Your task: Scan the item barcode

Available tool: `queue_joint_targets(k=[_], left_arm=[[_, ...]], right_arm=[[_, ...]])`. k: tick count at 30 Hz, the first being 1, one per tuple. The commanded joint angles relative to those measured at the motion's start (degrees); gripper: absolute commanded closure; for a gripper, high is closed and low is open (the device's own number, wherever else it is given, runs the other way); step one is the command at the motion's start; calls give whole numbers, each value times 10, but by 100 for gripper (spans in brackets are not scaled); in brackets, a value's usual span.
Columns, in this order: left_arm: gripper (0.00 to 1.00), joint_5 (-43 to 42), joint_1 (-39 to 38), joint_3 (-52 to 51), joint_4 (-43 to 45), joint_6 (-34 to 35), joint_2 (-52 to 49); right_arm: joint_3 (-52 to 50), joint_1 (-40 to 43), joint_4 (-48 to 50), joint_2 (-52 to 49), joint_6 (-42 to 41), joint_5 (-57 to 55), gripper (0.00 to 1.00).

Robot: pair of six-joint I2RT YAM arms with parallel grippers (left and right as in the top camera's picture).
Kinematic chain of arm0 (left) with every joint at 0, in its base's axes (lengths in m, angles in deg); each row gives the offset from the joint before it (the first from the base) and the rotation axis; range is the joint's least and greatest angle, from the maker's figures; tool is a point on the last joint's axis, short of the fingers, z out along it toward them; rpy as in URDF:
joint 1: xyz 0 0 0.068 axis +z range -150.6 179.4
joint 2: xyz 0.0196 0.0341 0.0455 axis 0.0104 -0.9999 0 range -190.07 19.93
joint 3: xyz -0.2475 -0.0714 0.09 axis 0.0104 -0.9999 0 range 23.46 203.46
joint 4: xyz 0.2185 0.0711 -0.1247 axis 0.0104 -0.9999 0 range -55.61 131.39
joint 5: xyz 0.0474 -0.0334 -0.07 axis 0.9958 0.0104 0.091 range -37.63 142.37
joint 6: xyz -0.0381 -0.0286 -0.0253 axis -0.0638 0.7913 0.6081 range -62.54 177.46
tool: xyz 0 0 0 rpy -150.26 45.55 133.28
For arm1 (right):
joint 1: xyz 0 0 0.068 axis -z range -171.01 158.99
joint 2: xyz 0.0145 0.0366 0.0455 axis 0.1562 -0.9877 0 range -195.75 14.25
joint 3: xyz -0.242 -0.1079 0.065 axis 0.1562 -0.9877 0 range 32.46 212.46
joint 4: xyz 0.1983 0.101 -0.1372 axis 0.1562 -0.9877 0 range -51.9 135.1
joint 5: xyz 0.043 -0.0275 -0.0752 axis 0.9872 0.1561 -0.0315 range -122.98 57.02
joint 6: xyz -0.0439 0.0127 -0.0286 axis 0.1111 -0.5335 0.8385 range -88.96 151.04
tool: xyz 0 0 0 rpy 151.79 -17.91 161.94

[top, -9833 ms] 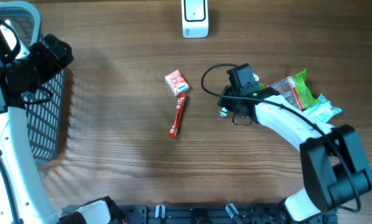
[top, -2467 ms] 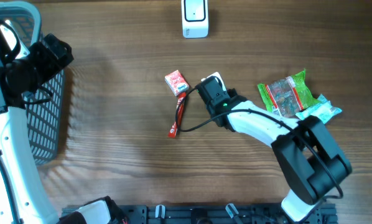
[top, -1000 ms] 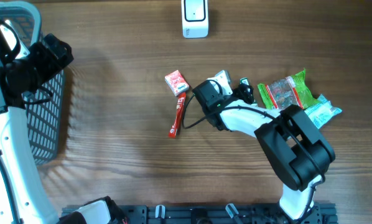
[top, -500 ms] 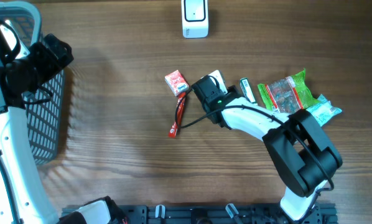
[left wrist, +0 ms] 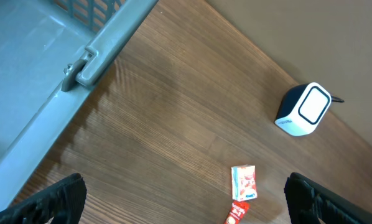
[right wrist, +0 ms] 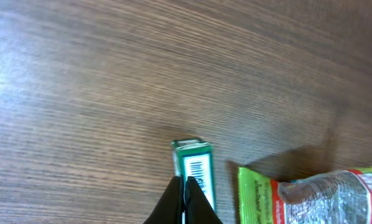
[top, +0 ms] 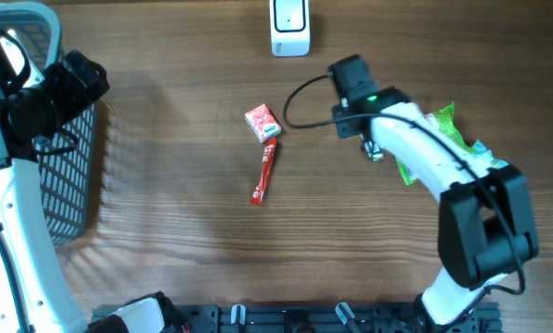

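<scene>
A small green and white box (right wrist: 197,169) lies barcode side up next to the green snack packet (right wrist: 316,193). My right gripper (right wrist: 186,194) is shut, its black fingertips pressed together over the box's left edge; nothing shows between them. In the overhead view the right gripper (top: 374,148) points down just left of the snack packets (top: 443,134) and partly hides the box. The white scanner (top: 289,28) stands at the table's back edge. My left gripper (left wrist: 189,202) hangs wide open and empty, high above the table near the basket.
A red and white box (top: 263,122) and a red stick packet (top: 264,174) lie mid-table. The grey plastic basket (top: 73,176) stands at the far left, under the left arm. The right arm's cable loops above the table beside the red box.
The right arm has swung away from the red items, back and to the right, up to the snack packets. Its jaws have closed. The left arm has not moved.
</scene>
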Motion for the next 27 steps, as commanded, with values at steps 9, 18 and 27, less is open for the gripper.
queue_joint_targets(k=[9,18,27], left_arm=[[0,-7,-2,5,1,-11,0],[0,-7,-2,5,1,-11,0],[0,-7,-2,5,1,-11,0]], right_arm=[[-10,153,2,-10,-10,243,96],[-27,148,-4,-12,-10,250,96],[-27,147,8,-39,-10,224,96]])
